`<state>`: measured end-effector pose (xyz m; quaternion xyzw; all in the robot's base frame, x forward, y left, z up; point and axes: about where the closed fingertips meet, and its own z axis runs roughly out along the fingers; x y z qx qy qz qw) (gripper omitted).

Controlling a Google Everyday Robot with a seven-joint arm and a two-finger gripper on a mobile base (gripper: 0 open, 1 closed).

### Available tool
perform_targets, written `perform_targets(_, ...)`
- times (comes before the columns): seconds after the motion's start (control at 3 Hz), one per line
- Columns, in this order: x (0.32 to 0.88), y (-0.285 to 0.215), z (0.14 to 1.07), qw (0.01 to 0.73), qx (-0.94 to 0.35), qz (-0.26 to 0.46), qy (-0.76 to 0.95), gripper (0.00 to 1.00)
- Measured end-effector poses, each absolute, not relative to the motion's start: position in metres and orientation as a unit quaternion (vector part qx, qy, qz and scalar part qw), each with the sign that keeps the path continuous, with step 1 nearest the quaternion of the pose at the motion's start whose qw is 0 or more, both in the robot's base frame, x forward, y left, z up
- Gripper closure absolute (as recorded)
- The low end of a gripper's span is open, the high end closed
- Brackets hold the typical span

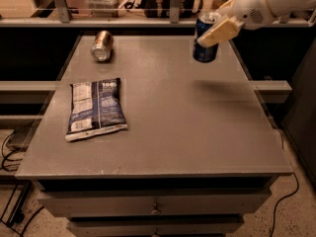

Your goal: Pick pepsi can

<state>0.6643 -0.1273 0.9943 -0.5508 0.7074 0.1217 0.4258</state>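
The pepsi can [204,47] is dark blue with a silver top. It hangs upright in the air above the table's far right part, clear of the surface, with its shadow on the table below. My gripper [212,29] comes in from the upper right on a white arm and is shut on the can's upper half. One pale finger [220,31] lies across the can's front; the other is hidden behind it.
A bronze-gold can [102,45] lies on its side at the far left of the grey table [168,132]. A flat blue-and-white snack bag [96,108] lies at the left middle. A shelf rail with clutter runs behind the table. Drawers sit under the front edge.
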Motion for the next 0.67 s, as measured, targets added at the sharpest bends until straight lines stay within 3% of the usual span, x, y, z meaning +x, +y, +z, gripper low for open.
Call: perform_targets(0.67, 0.652, -0.157, 1.077, 0.470, -0.552, 0.071, 0.685, 1.00)
